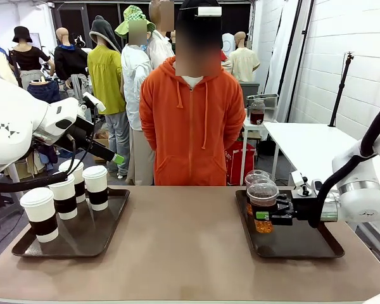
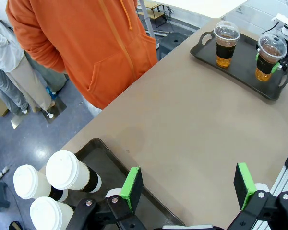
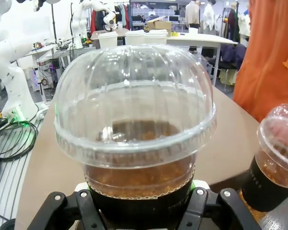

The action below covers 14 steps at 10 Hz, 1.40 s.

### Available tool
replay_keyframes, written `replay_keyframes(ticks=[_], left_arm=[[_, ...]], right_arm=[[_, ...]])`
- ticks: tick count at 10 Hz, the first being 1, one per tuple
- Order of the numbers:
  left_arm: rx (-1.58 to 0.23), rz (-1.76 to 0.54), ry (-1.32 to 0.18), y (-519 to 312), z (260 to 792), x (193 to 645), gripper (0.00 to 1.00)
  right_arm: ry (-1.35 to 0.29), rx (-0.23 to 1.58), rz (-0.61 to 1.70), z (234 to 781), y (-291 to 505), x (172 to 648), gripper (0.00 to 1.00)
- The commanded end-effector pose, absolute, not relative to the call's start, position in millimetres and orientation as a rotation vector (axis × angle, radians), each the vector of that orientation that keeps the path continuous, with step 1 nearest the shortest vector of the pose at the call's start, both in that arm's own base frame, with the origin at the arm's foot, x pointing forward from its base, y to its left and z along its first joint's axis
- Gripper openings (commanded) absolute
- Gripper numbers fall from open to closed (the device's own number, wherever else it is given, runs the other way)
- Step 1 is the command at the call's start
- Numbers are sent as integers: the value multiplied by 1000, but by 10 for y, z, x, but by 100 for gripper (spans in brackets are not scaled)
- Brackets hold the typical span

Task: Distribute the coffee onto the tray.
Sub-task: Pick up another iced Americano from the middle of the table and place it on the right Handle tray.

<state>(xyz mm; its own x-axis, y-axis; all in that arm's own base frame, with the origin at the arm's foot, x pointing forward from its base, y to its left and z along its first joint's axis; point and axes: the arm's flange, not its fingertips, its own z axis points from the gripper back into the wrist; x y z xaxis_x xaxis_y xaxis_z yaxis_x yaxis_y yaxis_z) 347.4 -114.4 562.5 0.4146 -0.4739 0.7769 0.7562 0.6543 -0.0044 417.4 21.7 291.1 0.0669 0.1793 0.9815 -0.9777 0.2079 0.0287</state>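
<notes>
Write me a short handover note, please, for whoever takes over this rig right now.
Right gripper: shut on the near clear cup, over the right tray.
Left gripper: open, empty, above the left tray.
Second clear cup stands on the right tray; four lidded paper cups stand on the left tray.
Left: whether the held cup moves or is released I cannot tell.

Four lidded paper cups (image 1: 66, 193) are set on the left tray (image 1: 107, 227); one dome-lidded cup (image 1: 262, 204) on the right tray (image 1: 304, 244), another above it between the right gripper's (image 1: 261, 215) jaws
</notes>
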Motion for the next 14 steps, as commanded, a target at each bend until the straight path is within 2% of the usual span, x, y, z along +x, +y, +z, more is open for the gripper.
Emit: replay_keyframes(ticks=[1, 14], left_arm=[[-397, -797, -827, -1133, 5617, 3477, 100], [-397, -797, -827, -1133, 5617, 3477, 100]], right_arm=[[-1202, 982, 1158, 2864, 140, 4170, 65], [-1177, 1029, 1001, 2344, -19, 4307, 65]])
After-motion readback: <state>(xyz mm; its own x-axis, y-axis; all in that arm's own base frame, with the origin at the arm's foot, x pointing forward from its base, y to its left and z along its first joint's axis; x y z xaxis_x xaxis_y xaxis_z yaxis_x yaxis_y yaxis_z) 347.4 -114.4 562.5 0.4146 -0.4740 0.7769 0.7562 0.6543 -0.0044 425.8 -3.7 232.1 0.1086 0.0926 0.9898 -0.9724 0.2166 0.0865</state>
